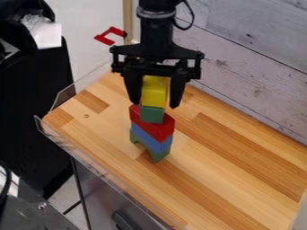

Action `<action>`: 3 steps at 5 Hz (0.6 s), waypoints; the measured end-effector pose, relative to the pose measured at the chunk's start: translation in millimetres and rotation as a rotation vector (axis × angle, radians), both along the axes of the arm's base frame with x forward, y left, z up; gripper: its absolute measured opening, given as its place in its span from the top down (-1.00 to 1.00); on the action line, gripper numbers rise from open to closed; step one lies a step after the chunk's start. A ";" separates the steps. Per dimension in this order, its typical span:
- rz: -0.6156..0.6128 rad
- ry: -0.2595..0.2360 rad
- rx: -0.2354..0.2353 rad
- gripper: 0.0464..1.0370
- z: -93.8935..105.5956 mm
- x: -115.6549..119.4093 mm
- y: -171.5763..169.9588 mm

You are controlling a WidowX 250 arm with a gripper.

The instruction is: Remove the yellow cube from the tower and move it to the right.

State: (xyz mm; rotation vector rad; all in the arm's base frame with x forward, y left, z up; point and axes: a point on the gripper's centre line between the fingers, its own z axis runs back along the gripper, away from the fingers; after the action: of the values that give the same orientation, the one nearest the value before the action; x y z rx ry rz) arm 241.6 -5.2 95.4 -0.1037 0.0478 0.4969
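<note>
As the yellow cube [155,95] is seen atop the tower [155,129], its sides are flanked by the pincer [155,105], whether clenched or released cannot be told.

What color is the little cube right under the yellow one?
The small cube is green, seen best in the camera view.

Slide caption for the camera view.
Gripper at the yellow cube, over the block tower on the wooden worktop.
</note>
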 end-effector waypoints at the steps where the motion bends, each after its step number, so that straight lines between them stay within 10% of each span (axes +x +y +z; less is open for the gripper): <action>1: 0.010 -0.015 -0.008 -0.09 -0.2 2.2 0.6; 3: -0.005 0.005 0.005 -0.09 1.1 -2.3 -0.4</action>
State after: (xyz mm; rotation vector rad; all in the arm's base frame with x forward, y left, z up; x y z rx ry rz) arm 239.3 -5.6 96.5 -0.0975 0.0519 0.4921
